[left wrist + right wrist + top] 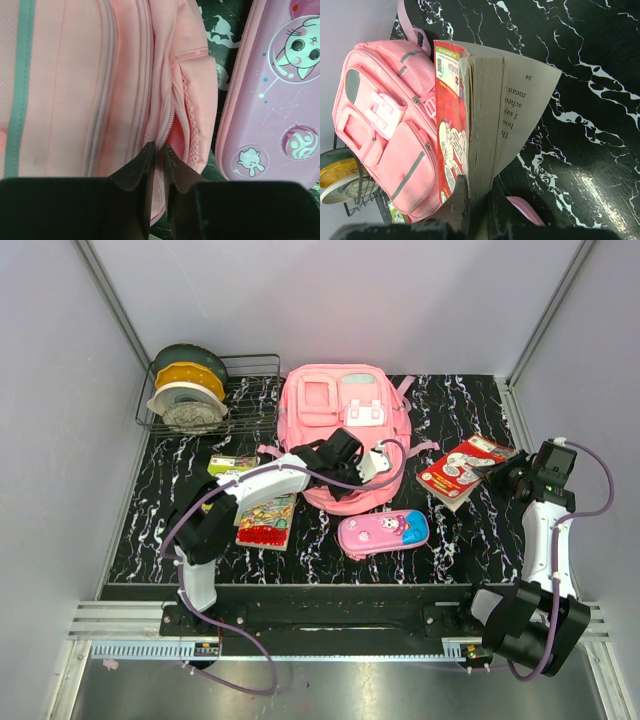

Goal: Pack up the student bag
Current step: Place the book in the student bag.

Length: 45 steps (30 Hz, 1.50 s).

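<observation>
Student bag (320, 400): soft, rounded pink fabric, puckered seams, possibly nylon

Pink backpack (335, 400) with a mint patch; pink-purple pencil case (383, 532) with cartoon cats; red-covered book (465, 468); black, white-veined table (460, 550).

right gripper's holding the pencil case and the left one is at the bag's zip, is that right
Not quite: the right gripper holds the red book, not the pencil case, which lies loose by the bag; the right wrist view shows it. The left gripper is at the bag's zip.
</observation>
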Each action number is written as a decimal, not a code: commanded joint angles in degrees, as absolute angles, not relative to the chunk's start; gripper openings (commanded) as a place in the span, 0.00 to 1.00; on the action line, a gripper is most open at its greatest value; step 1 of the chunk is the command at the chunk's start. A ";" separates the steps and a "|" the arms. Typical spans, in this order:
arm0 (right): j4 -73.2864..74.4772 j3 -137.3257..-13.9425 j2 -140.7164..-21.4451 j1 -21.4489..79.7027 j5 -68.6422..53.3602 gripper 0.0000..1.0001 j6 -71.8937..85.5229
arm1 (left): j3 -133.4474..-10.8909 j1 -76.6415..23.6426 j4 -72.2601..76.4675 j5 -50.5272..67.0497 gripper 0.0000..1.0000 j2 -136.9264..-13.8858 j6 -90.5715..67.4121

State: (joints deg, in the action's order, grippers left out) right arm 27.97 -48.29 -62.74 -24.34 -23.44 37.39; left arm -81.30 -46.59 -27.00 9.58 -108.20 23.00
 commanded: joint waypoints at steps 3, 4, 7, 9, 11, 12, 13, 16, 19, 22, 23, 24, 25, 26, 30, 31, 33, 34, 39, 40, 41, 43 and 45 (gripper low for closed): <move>25.75 -48.69 -61.09 -24.52 -26.10 0.00 38.23 | -83.67 -46.76 -27.69 10.01 0.00 -109.34 22.77; 25.66 -48.52 -61.17 -24.52 -26.19 0.00 38.23 | -83.67 -46.76 -27.95 10.28 0.00 -109.34 22.68; 25.75 -48.60 -61.08 -24.52 -27.07 0.00 37.97 | -83.76 -46.76 -27.51 9.06 0.00 -107.94 21.28; 25.84 -48.69 -60.82 -24.43 -27.68 0.00 37.79 | -83.32 -46.67 -25.85 7.31 0.00 -105.40 20.66; 25.93 -48.69 -60.65 -24.52 -28.56 0.00 37.53 | -83.67 -46.41 -24.88 7.03 0.00 -103.54 19.87; 26.01 -48.78 -60.73 -24.52 -29.09 0.00 37.36 | -84.19 -46.41 -24.87 6.77 0.00 -102.58 19.78; 26.10 -49.13 -60.91 -24.43 -29.70 0.00 36.83 | -85.68 -46.06 -25.05 6.59 0.00 -101.09 19.60; 26.80 -49.83 -61.43 -24.52 -32.16 0.00 35.60 | -89.02 -45.70 -25.93 4.57 0.00 -98.01 18.99; 27.16 -49.57 -61.87 -24.43 -33.13 0.00 34.72 | -90.09 -45.44 -23.92 2.03 0.00 -95.11 18.37; 26.98 -50.09 -62.14 -23.47 -36.56 0.00 34.02 | -91.74 -45.35 -21.54 -1.39 0.00 -92.11 18.11; 27.07 -50.27 -62.23 -22.94 -37.87 0.00 33.75 | -92.54 -45.35 -21.53 -2.28 0.00 -91.41 18.19; 26.98 -50.45 -62.31 -22.42 -38.66 0.00 33.58 | -93.42 -45.26 -21.71 -3.76 0.00 -91.23 18.37; 27.07 -50.97 -62.49 -21.11 -39.54 0.00 33.31 | -95.43 -45.00 -22.23 -4.30 0.00 -91.14 18.37; 26.98 -51.24 -62.93 -20.40 -41.55 0.00 33.14 | -96.32 -44.91 -22.67 -4.65 0.00 -91.06 18.28; 26.98 -53.08 -66.17 -16.27 -45.61 0.00 33.05 | -98.79 -44.65 -23.55 -3.78 0.00 -90.44 18.54; 26.29 -53.35 -66.53 -15.30 -46.83 0.00 33.31 | -99.05 -44.56 -23.55 -3.52 0.00 -90.35 18.54; 24.18 -53.35 -67.58 -14.16 -51.05 0.00 35.23 | -99.05 -44.65 -23.64 -2.73 0.00 -90.09 18.37; 23.56 -53.87 -68.02 -13.72 -52.20 0.00 35.42 | -98.88 -44.65 -23.47 -2.38 0.00 -89.91 18.28; 22.41 -55.20 -68.37 -9.15 -54.93 0.00 38.58 | -97.91 -44.82 -22.15 -1.49 0.00 -89.30 16.79; 21.89 -55.02 -68.90 -8.27 -56.06 0.00 38.93 | -97.74 -44.82 -21.89 -1.49 0.00 -89.12 16.61; 21.28 -54.93 -69.95 -7.13 -57.29 0.00 39.46 | -97.73 -44.91 -21.45 -1.58 0.00 -89.12 16.44; 19.87 -54.23 -71.10 -3.35 -56.69 0.00 40.60 | -98.00 -45.09 -21.27 -2.02 0.00 -89.03 16.00; 18.90 -53.53 -72.33 -1.15 -55.37 0.00 41.92 | -98.00 -45.09 -21.01 -2.90 0.00 -88.86 15.56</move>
